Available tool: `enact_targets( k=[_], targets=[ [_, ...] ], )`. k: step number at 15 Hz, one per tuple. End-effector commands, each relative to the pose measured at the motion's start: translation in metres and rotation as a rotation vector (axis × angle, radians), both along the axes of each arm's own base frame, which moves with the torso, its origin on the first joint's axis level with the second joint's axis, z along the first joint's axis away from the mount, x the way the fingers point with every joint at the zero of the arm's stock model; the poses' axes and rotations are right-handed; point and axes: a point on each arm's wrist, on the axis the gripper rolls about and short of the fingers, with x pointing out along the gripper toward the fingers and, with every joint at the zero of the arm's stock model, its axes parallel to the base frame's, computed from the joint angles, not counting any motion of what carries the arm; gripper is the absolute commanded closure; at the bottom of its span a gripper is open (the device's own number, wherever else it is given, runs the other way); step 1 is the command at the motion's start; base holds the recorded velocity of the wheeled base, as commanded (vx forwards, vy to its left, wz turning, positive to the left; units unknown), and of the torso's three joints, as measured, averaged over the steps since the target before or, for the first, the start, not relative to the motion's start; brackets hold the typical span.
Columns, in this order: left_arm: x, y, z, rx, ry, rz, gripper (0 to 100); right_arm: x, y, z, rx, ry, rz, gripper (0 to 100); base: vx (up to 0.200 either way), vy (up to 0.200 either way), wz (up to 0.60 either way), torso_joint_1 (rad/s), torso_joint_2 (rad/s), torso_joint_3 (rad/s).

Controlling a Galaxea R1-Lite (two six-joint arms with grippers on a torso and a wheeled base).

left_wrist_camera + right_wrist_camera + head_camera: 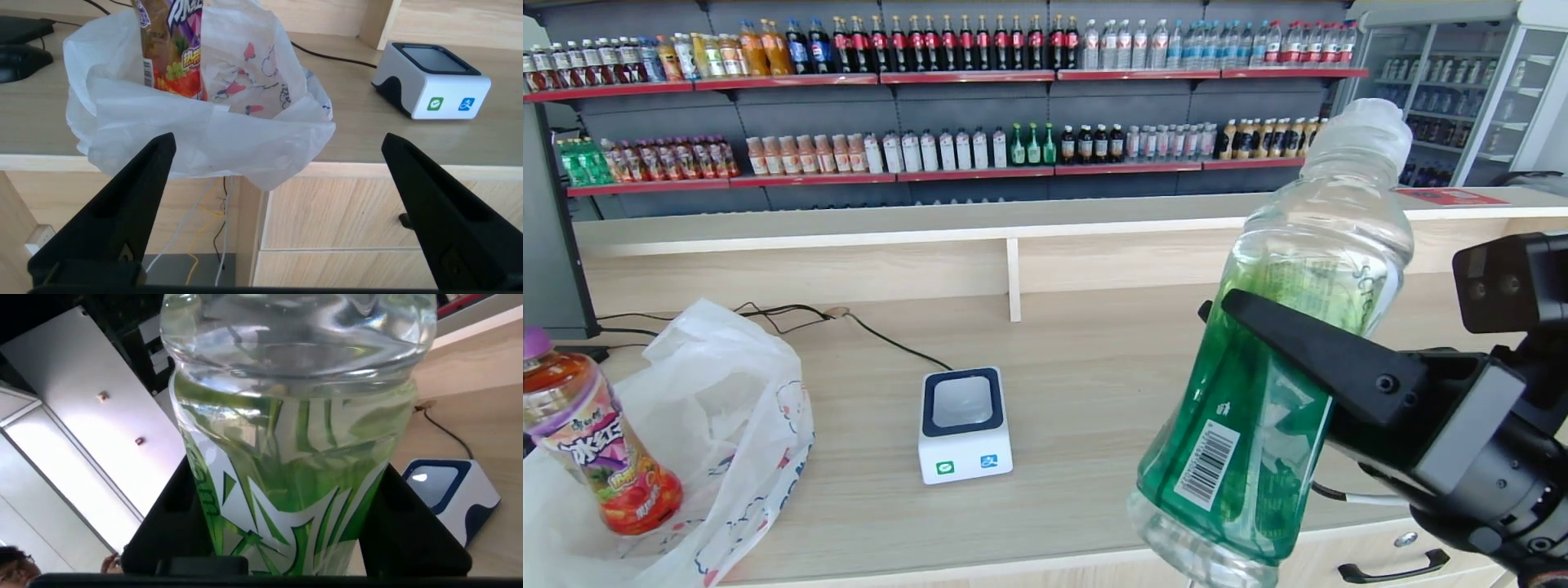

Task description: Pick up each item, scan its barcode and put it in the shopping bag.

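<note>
The green-labelled bottle [1250, 441] hangs tilted, barcode outward, in the right gripper [290, 469] above the table [1094, 384]. An orange tea bottle [600, 441] stands in the white shopping bag [743, 392]. The barcode scanner [964, 425] sits between them.

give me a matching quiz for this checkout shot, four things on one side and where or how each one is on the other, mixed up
Things:
1 green bottle
2 orange bottle
3 scanner
4 left pincer

States:
a in the bag
b open, empty
c on the counter
d held in the right pincer

Pairs: 1-d, 2-a, 3-c, 4-b
</note>
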Motion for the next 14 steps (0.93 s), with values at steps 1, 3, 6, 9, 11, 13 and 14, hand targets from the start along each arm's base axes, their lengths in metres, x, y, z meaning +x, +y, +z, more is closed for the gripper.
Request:
enact_targets(
  k=[1, 3, 6, 9, 11, 13, 14],
  targets=[
    [0.000, 0.000, 0.000, -0.001, -0.001, 0.000, 0, 0.003, 0.004, -0.005, -0.020, 0.009, 0.008, 100, 0.000, 0.000, 0.00, 0.000, 0.00, 0.000],
    [0.000, 0.000, 0.000, -0.001, -0.001, -0.001, 0, 0.005, 0.005, -0.008, -0.044, 0.002, 0.019, 100, 0.000, 0.000, 0.00, 0.000, 0.00, 0.000],
    [0.000, 0.000, 0.000, -0.001, -0.001, -0.001, 0, 0.003, 0.002, -0.019, -0.135, -0.056, -0.021, 100, 0.000, 0.000, 0.00, 0.000, 0.00, 0.000],
    [0.000, 0.000, 0.000, -0.001, -0.001, 0.000, 0, 0.023, -0.012, -0.028, -0.283, -0.188, -0.207, 100, 0.000, 0.000, 0.00, 0.000, 0.00, 0.000],
    [0.000, 0.000, 0.000, 0.001, -0.001, -0.001, 0, 0.049, -0.040, -0.036, -0.463, -0.314, -0.433, 100, 0.000, 0.000, 0.00, 0.000, 0.00, 0.000],
    [0.000, 0.000, 0.000, 0.001, -0.001, -0.001, 0, 0.053, -0.045, -0.035, -0.503, -0.360, -0.487, 100, 0.000, 0.000, 0.00, 0.000, 0.00, 0.000],
    [0.000, 0.000, 0.000, 0.001, -0.001, -0.001, 0, 0.054, -0.045, -0.036, -0.541, -0.391, -0.518, 100, 0.000, 0.000, 0.00, 0.000, 0.00, 0.000]
  ],
)
